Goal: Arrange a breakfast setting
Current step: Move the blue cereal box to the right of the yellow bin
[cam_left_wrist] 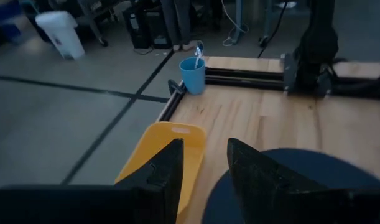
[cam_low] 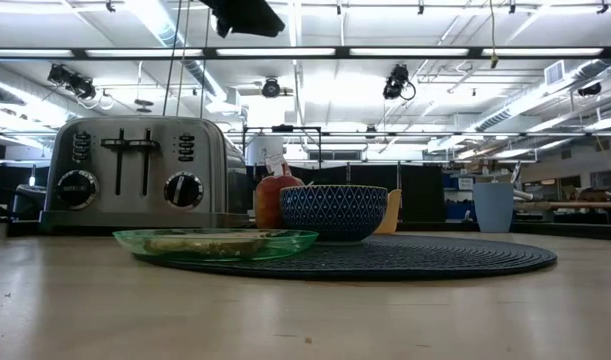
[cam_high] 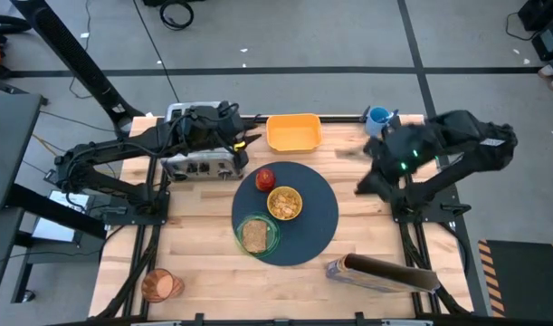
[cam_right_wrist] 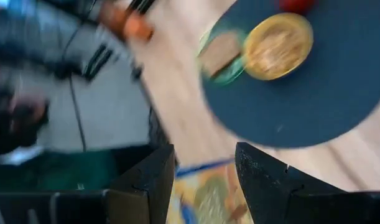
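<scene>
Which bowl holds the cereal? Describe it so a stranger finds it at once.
Start at the large dark round mat in the middle of the wooden table. Three things sit on its left part: a red apple, a green plate with toast, and between them the cereal bowl. It alone is blue-patterned outside and filled with golden flakes.

This is a lab or workshop. The low view shows ceiling lights (cam_low: 285,52), ducts (cam_low: 185,70) and benches (cam_low: 575,206).
</scene>
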Robot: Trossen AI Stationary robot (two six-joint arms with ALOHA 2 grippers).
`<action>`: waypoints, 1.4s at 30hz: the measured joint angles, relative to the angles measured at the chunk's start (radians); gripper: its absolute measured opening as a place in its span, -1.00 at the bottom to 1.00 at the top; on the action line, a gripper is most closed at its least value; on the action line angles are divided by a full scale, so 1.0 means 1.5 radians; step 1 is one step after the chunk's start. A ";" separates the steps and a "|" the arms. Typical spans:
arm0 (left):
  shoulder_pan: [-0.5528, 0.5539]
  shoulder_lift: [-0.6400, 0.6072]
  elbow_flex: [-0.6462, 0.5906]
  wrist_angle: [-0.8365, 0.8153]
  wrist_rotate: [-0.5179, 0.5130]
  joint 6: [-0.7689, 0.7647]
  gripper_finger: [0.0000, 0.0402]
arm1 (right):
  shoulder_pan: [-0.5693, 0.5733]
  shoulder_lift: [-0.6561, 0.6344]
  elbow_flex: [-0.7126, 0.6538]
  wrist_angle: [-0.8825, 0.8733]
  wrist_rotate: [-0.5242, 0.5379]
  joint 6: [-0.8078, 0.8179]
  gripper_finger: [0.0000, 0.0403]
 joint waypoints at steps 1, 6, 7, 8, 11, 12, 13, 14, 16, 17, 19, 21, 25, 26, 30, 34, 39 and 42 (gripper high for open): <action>0.000 0.000 0.000 0.000 0.000 -0.016 -0.34 | 0.031 0.002 0.000 0.000 0.000 -0.002 -0.12; -0.012 0.000 0.000 -0.015 0.008 -0.077 -0.34 | 0.165 0.034 0.000 0.000 0.002 -0.013 -0.12; -0.017 0.000 0.000 -0.020 0.009 -0.089 -0.34 | 0.188 0.041 0.000 0.000 0.002 -0.015 -0.12; -0.022 0.000 0.000 -0.022 0.010 -0.099 -0.34 | 0.210 0.048 -0.001 0.000 0.002 -0.015 -0.12; -0.037 0.000 0.000 -0.021 0.011 -0.130 -0.34 | 0.268 0.067 -0.001 -0.001 0.002 0.000 -0.12; -0.042 0.000 0.000 -0.021 0.011 -0.138 -0.34 | 0.286 0.072 -0.001 -0.002 0.002 0.005 -0.12; -0.047 0.000 0.000 -0.021 0.011 -0.144 -0.34 | 0.303 0.076 -0.001 -0.003 0.002 0.009 -0.12; -0.052 0.000 0.000 -0.021 0.010 -0.147 -0.34 | 0.318 0.081 -0.001 -0.002 0.002 0.012 -0.12; -0.060 0.000 0.000 -0.021 0.010 -0.149 -0.34 | 0.344 0.087 -0.001 0.002 0.002 0.021 -0.12; -0.064 0.000 0.000 -0.021 0.010 -0.149 -0.34 | 0.356 0.091 -0.001 0.005 0.002 0.026 -0.12; -0.068 0.000 0.000 -0.021 0.010 -0.149 -0.34 | 0.376 0.096 -0.001 0.015 0.008 0.041 -0.12; -0.068 0.000 0.000 -0.021 0.010 -0.149 -0.34 | 0.390 0.098 -0.001 0.022 0.018 0.055 -0.12; -0.067 0.000 0.000 -0.021 0.009 -0.146 -0.34 | 0.403 0.114 -0.001 -0.016 0.066 0.082 -0.12; -0.067 0.000 0.000 -0.021 0.009 -0.144 -0.34 | 0.404 0.120 -0.001 -0.033 0.072 0.083 -0.12; -0.068 0.000 0.000 -0.023 0.009 -0.140 -0.34 | 0.403 0.149 -0.001 -0.060 0.068 0.082 -0.12; -0.068 0.000 0.000 -0.025 0.009 -0.125 -0.34 | 0.400 0.177 -0.001 -0.060 0.076 0.082 -0.12; -0.067 0.000 0.000 -0.027 0.009 -0.110 -0.34 | 0.373 0.207 -0.001 -0.060 0.077 0.084 -0.26; -0.067 -0.014 -0.001 -0.029 0.009 -0.103 -0.34 | 0.355 0.219 -0.001 -0.060 0.070 0.094 -0.46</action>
